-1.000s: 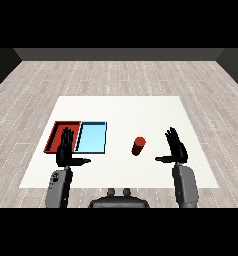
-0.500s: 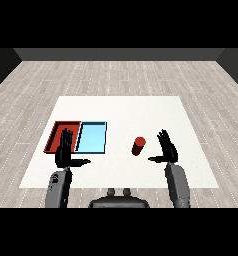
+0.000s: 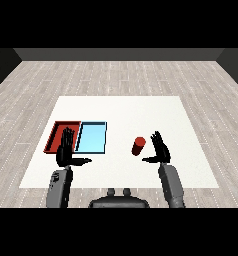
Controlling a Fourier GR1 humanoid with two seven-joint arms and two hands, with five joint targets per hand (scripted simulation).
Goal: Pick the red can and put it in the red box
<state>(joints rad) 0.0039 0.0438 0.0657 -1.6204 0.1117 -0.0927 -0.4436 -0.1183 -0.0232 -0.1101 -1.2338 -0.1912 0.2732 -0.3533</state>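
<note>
The red can [image 3: 138, 146] stands upright on the white table [image 3: 141, 112], right of the two trays. My right hand [image 3: 161, 149] is open just to the can's right, fingers straight and thumb pointing toward it, a small gap between them. The red tray [image 3: 56, 134] lies at the left with nothing visible in it; the light blue tray [image 3: 92, 137] sits against its right side. My left hand [image 3: 66, 149] is open, fingers up, over the red tray's near edge.
Both grey forearms [image 3: 171, 186] come up from the lower corners. The table's near edge [image 3: 116, 188] runs just under the hands. Grey plank floor surrounds the table.
My right hand has moved left toward the red can, from well apart to close beside it. The left hand and the can have stayed put.
</note>
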